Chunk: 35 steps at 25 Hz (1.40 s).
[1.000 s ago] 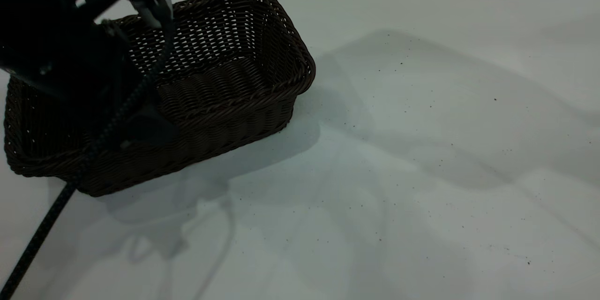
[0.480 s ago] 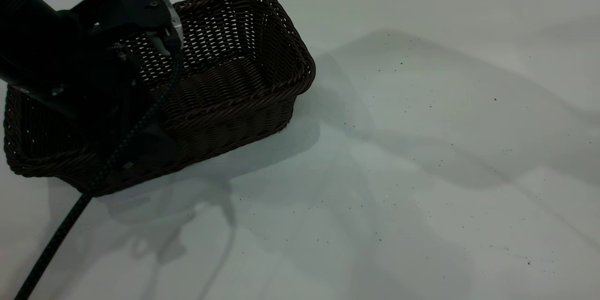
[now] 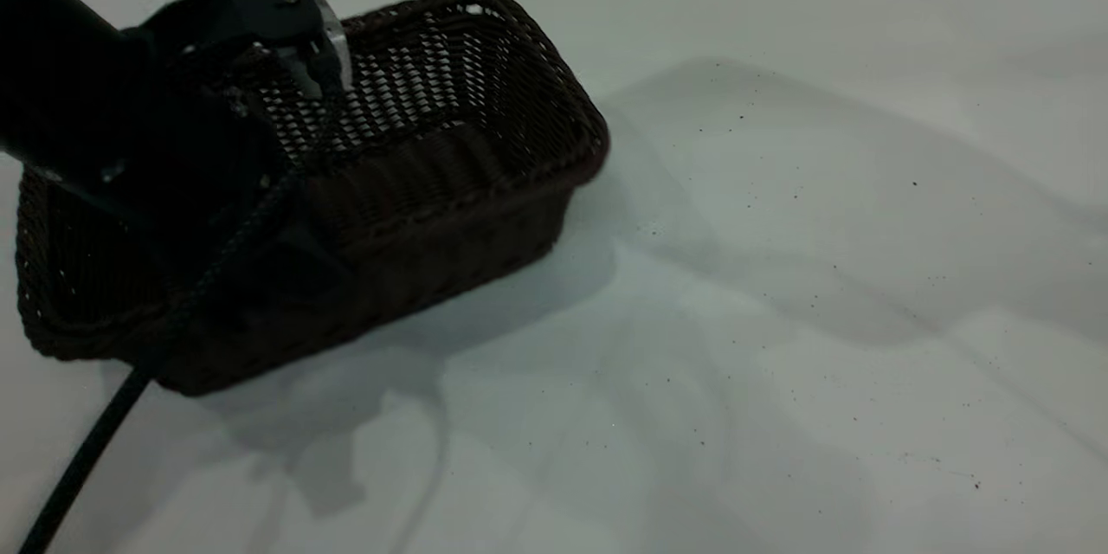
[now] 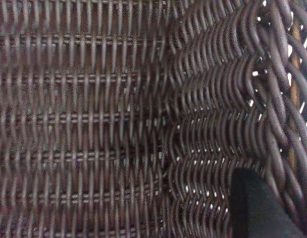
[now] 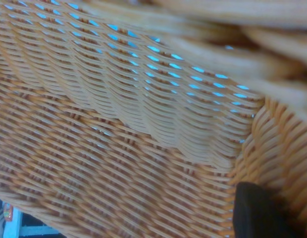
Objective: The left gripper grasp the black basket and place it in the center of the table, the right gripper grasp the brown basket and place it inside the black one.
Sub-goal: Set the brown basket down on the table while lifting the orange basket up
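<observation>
The black basket (image 3: 467,164) sits at the left of the white table (image 3: 779,320), its right end angled toward the back. My left gripper (image 3: 281,264) reaches down over its near long rim and is shut on that wall. In the left wrist view one black finger (image 4: 257,208) lies against the inside of the dark weave (image 4: 94,124); the other finger is hidden behind the wall. The right gripper is out of the exterior view. In the right wrist view its black finger (image 5: 260,213) presses the inner wall of the brown basket (image 5: 119,148), close under the braided rim.
A braided black cable (image 3: 78,459) hangs from the left arm to the front left edge. Small dark specks dot the table's right half. The table's far edge runs along the top of the exterior view.
The left gripper lowered onto the black basket's near rim and took hold. The basket has since shifted to the right with it.
</observation>
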Each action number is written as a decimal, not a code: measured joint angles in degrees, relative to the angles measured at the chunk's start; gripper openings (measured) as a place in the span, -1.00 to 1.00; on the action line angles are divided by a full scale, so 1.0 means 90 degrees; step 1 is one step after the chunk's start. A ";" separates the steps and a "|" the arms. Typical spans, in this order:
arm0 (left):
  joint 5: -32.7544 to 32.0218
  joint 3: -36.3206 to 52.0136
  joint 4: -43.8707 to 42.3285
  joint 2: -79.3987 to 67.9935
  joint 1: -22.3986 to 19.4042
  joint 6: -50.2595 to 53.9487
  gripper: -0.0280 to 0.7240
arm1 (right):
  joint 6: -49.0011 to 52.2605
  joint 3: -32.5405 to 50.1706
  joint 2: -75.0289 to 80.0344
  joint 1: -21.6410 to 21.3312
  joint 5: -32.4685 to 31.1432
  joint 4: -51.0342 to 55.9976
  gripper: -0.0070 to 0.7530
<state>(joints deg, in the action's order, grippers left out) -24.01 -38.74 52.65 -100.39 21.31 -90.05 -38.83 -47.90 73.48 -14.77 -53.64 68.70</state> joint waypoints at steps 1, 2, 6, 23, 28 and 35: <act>-0.0178 0.0000 0.0000 0.0000 0.0035 0.0000 -0.58 | 0.0000 0.0000 0.0000 0.0000 0.0007 0.0000 -0.69; -0.0322 0.0000 -0.0007 0.0000 0.0082 0.0000 -0.58 | 0.0000 0.0000 0.0000 0.0000 0.0007 0.0000 -0.69; -0.0599 0.0000 -0.0089 0.0014 0.0356 0.0012 -0.58 | -0.0015 0.0000 0.0000 0.0000 0.0007 0.0000 -0.69; -0.0616 -0.0611 -0.1372 0.0007 0.1141 0.0018 -0.58 | -0.0302 0.0000 0.0000 0.0000 -0.0062 0.0087 -0.69; -0.0571 -0.0881 -0.1373 -0.0150 0.1332 0.0011 -0.58 | -0.0351 0.0000 0.0000 0.0000 -0.0048 0.0133 -0.69; -0.0680 -0.0881 -0.1221 -0.0388 0.1423 0.0005 -0.58 | -0.0474 0.0000 0.0000 0.0000 -0.0030 0.0133 -0.69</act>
<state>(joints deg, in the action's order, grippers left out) -30.13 -46.67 41.65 -103.89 34.12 -90.00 -43.09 -47.90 73.48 -14.77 -53.91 69.90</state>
